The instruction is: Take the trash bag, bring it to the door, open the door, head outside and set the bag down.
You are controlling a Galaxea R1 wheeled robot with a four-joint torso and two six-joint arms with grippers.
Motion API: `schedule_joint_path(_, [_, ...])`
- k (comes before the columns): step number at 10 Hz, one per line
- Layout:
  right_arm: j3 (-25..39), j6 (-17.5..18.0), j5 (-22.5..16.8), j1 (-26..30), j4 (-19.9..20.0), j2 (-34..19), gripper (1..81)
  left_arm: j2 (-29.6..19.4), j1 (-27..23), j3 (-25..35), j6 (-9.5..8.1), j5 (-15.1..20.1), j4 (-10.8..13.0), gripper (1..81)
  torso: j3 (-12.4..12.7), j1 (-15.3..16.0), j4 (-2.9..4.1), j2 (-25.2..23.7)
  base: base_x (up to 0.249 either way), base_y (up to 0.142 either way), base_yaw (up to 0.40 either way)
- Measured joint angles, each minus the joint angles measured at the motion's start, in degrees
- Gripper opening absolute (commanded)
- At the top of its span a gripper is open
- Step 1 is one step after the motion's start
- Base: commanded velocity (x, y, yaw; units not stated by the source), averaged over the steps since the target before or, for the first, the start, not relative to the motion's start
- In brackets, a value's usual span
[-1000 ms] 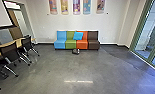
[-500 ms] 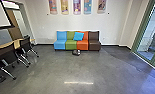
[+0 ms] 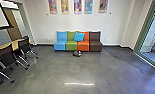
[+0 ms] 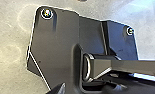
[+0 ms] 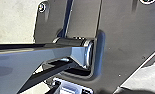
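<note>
Dark bundle point(image 3: 77, 53), likely trash bag, on floor point(image 3: 76, 68) just before four-colour modular sofa point(image 3: 71, 46). Lies well ahead of both end effectors, near robot's midline; neither clearly nearer. Long axis unclear. Whether either end effector is open or closed, can't tell. Looks beyond reach from here.

- No text, label, brand, number or sign can be read in any of the views
</note>
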Motion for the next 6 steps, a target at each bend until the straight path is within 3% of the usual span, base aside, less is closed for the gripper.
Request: schedule_joint_path(6, [0.0, 0.0, 0.0, 0.0, 0.0, 0.1, 81.1, -0.1, 0.0, 0.0, 0.0, 0.0, 0.0, 81.1, 0.0, 0.0, 0.0, 0.0, 0.189, 0.092, 0.0])
